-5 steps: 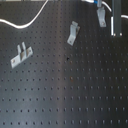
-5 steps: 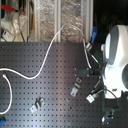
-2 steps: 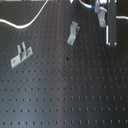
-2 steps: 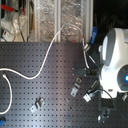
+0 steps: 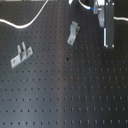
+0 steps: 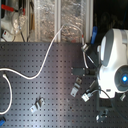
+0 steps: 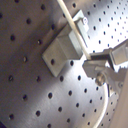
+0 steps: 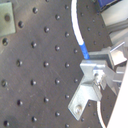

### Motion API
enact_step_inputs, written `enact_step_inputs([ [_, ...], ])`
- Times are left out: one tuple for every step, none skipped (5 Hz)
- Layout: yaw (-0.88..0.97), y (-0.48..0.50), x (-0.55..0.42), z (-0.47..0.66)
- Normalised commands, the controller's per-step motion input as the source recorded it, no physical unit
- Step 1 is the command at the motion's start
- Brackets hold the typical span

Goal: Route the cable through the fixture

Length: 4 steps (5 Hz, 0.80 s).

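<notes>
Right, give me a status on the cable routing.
Done: the gripper appears closed on the white cable, though the grip is hard to confirm. In hand: the cable crosses a bracket in the first wrist view; whether it is seated is unclear. Left: in the first exterior view two brackets stand with no cable through them.

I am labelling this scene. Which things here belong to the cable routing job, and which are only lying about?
Job: cable; bracket near the end effector; second bracket, perhaps also a fixture.

Lying about: foil-lined trays; clutter behind the board.
</notes>
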Motion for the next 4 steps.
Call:
enact_step_inputs([
  [0.00, 0.019, -0.174, 0.63],
  [0.00, 0.018, -0.103, 0.54],
  [0.00, -0.084, 0.032, 0.53],
  [-0.01, 0.015, 0.072, 0.34],
])
